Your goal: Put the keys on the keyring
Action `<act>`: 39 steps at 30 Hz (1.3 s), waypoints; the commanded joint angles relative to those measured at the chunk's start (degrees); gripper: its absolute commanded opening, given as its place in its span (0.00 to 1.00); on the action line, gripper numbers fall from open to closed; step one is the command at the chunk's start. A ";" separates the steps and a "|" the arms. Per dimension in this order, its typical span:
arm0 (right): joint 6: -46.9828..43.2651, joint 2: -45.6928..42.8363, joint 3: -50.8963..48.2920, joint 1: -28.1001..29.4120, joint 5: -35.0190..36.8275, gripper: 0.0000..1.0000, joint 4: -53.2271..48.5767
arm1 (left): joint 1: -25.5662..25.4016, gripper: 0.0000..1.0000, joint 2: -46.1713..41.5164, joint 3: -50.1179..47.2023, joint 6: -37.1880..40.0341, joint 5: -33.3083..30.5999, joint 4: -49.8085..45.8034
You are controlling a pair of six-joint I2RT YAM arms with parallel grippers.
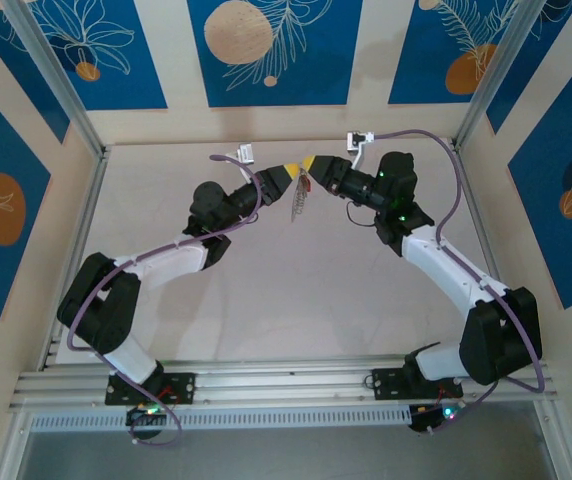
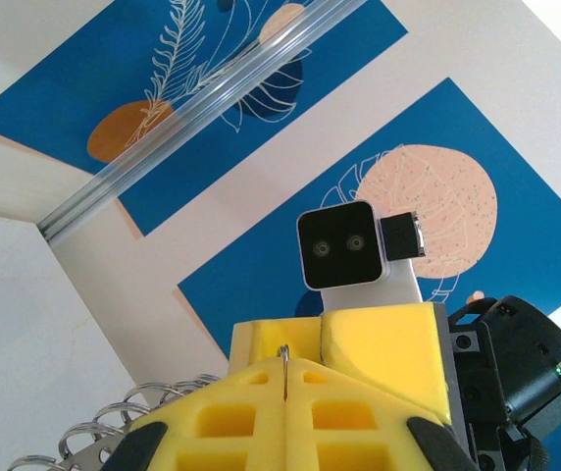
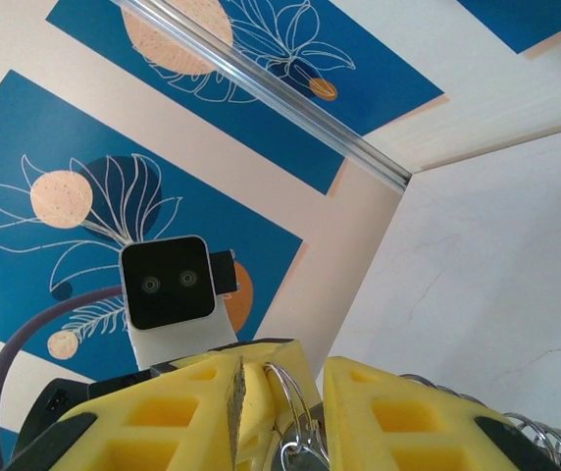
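Left end effector (image 1: 288, 178) is clamped shut on the keyring (image 1: 299, 197), which hangs in the air at upper centre of the top view, between it and the right end effector (image 1: 314, 165), well above the worktop (image 1: 266, 300). Right jaws stand narrow around part of the keyring; can't tell if they grip it. It looks like light, stiff, slippery thin wire, so pinch the plain arc, away from the coiled fringe.

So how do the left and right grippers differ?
The left gripper has its fingers pressed shut on the keyring wire; the right gripper has its fingers apart, a metal loop in the gap. Seen from above, the left gripper reaches in from the left, the right gripper from the right. Both have yellow fingers and meet tip to tip.
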 commanded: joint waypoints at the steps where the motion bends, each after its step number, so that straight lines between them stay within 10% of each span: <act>1: 0.44 0.14 1.49 0.55 -0.61 0.29 1.38 | -0.68 0.00 -2.53 0.10 0.34 -0.40 2.83; 23: -3.24 1.79 4.44 0.06 -6.53 0.00 -0.43 | -0.44 0.01 -2.10 1.24 1.21 2.39 1.19; 31: -6.44 3.99 7.84 -3.36 -13.57 0.00 -3.69 | 2.08 0.33 -2.48 3.33 3.67 8.28 -3.33; 39: -8.00 5.83 9.31 -6.06 -18.89 0.00 -5.02 | 5.74 0.39 -3.23 3.52 6.13 12.26 -7.19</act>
